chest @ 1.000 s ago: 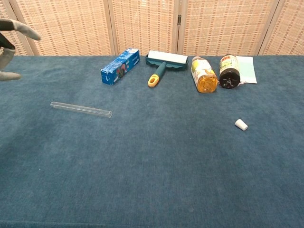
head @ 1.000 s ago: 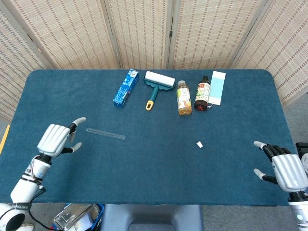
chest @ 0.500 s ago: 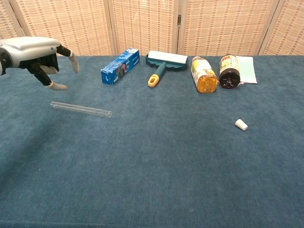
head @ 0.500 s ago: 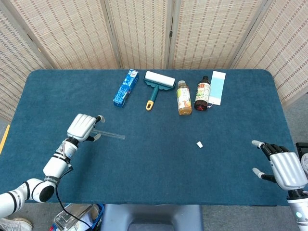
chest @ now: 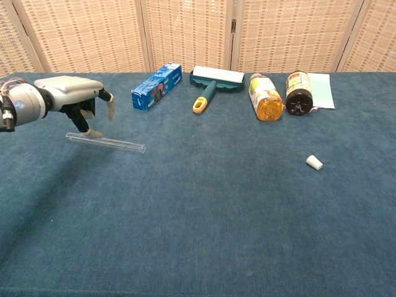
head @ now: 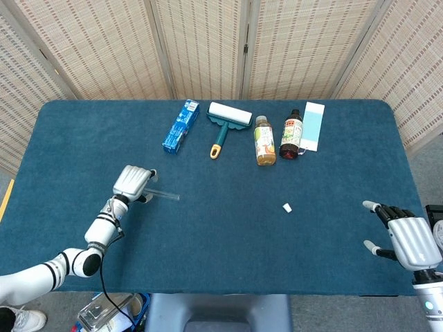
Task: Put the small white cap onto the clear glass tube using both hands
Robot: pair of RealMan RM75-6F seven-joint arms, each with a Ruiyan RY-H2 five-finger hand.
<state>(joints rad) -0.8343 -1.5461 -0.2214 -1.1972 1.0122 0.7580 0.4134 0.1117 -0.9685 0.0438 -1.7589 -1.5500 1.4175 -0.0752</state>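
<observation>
Left hand (chest: 73, 93) is hovering right over the left end of the thin clear glass tube (chest: 106, 143), fingers (chest: 111, 109) apart and pointing down, holding nothing; I cannot tell whether a fingertip is touching the glass. That tube is lying flat on the blue cloth-covered table (head: 228, 242), on the left side, running left to right. I'm seeing the small white cap (chest: 314, 163) lying on its side well to the right of the tube, out in the open with nothing near it. I'm keeping my right hand (head: 408, 238) at the near right corner, fingers spread and holding nothing; the chest view is not showing it. Along the far edge I'm looking at a blue rectangular box (head: 181, 125), a teal-handled lint roller with a white roll (head: 225, 122), a yellow-liquid plastic bottle (head: 264, 140), a dark bottle (head: 291, 135), and a white and pale blue card (head: 313, 126) just beside it.
</observation>
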